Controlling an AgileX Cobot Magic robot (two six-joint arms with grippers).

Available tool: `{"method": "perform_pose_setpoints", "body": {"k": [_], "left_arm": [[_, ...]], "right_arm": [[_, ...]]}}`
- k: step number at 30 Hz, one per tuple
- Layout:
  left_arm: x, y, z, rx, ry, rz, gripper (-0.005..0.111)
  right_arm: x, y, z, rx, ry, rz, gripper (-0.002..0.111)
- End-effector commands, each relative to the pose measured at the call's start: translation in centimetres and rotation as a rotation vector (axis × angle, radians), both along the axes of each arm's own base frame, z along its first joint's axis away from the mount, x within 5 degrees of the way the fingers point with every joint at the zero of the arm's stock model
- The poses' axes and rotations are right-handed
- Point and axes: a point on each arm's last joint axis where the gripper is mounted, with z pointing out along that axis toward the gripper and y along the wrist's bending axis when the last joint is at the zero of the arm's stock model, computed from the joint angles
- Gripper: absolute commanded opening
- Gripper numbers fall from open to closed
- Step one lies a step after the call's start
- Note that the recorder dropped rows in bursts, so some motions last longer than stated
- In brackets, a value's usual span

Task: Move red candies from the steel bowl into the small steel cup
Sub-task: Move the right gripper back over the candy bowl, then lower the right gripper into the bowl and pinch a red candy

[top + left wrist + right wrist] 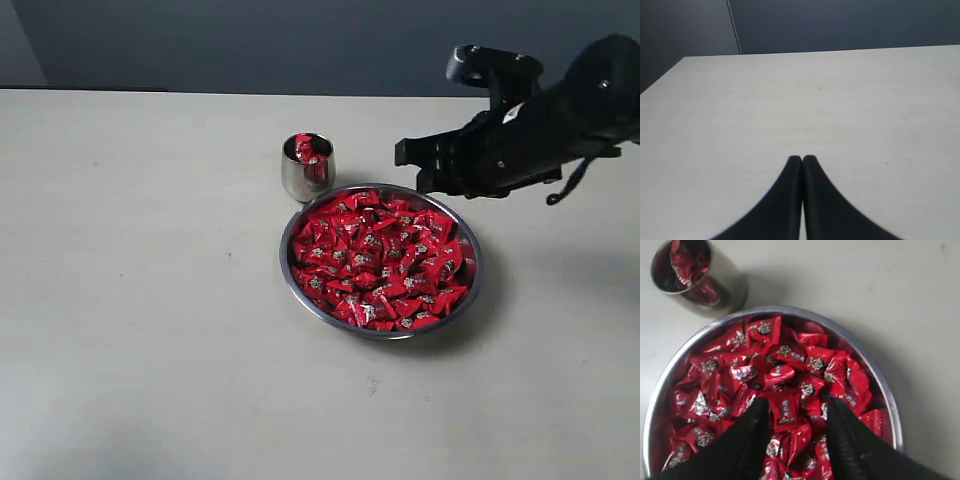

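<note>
Jaws on the right gripper (797,407) stand well apart with nothing clamped between them, the 2 black fingers (755,435) framing a patch of the red candies (785,370) directly below. That wide stance looks like readiness to drop onto 1 packet and close, not a carry. In the exterior view the right gripper (408,166) hangs above the far right rim of the steel bowl (290,270), clear of the heap, so I judge that a pick is about to begin. The red candies (380,260) fill the bowl nearly to the rim, overlapping at every angle; a packet lying flat on top should be the easiest to pinch, since slick wrappers could slide out or bring a neighbour along. The small steel cup (307,168) stands upright just beside the bowl's far left edge, perhaps touching it, which keeps each transfer short. The right wrist view shows the cup (695,275) already holding a few red packets, with room left. The left gripper (801,160) has its fingers pressed together on nothing, over bare table (840,100) away from the work.
</note>
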Motion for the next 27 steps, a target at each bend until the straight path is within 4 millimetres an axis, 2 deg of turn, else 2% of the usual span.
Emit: {"method": "perform_pose_setpoints", "body": {"k": [1, 5, 11, 21, 27], "left_arm": [[0.0, 0.0, -0.1, 0.003, -0.008, -0.004, 0.000], [0.0, 0.0, -0.1, 0.003, -0.008, -0.004, 0.000], [0.0, 0.0, -0.1, 0.003, -0.008, -0.004, 0.000], [0.0, 0.0, -0.1, 0.003, -0.008, -0.004, 0.000], [0.0, 0.0, -0.1, 0.003, -0.008, -0.004, 0.000]], "right_arm": [[1.7, 1.3, -0.1, -0.028, 0.128, 0.056, 0.037], [2.8, 1.8, -1.5, -0.093, 0.225, 0.071, 0.037], [3.0, 1.6, -4.1, -0.156, 0.315, 0.028, 0.037], [3.3, 2.0, -4.9, -0.103, 0.337, -0.022, 0.037], [3.5, 2.5, -6.2, -0.054, 0.372, -0.066, 0.037]]}}
